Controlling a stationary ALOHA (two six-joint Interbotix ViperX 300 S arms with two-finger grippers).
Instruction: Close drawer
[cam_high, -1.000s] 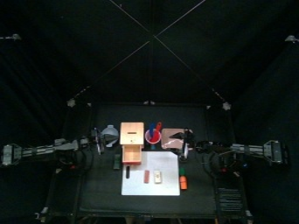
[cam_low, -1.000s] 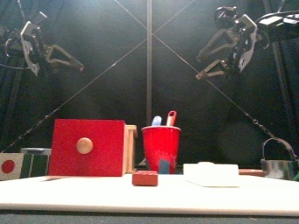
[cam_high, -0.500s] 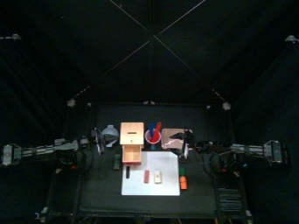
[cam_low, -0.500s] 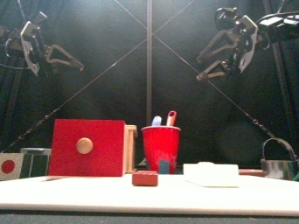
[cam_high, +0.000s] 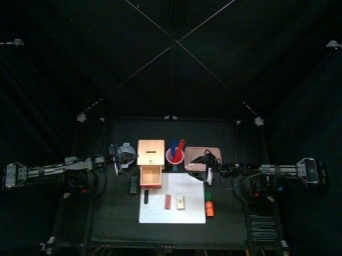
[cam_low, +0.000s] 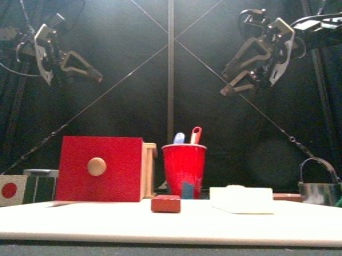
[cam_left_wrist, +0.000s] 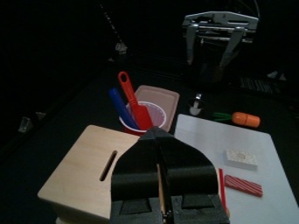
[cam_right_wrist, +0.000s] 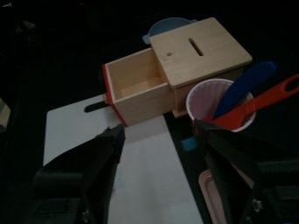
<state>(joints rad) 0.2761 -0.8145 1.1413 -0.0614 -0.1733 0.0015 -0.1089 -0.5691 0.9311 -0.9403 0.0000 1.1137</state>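
The box (cam_right_wrist: 198, 54) stands on the surface (cam_high: 107, 200), ahead of the right gripper (cam_right_wrist: 156, 144) and between the lines of its two fingers (cam_right_wrist: 96, 157). The drawer (cam_right_wrist: 142, 85) projects from the box's side toward those fingers, partly over the sheet (cam_right_wrist: 135, 188), which runs back between them. The cup (cam_right_wrist: 219, 99) stands just beside the box, ahead of one finger, with two utensils (cam_right_wrist: 249, 83) in it. The left gripper (cam_left_wrist: 159, 150) points at the cup, the box just beside its fingers and the sheet on the opposite side.
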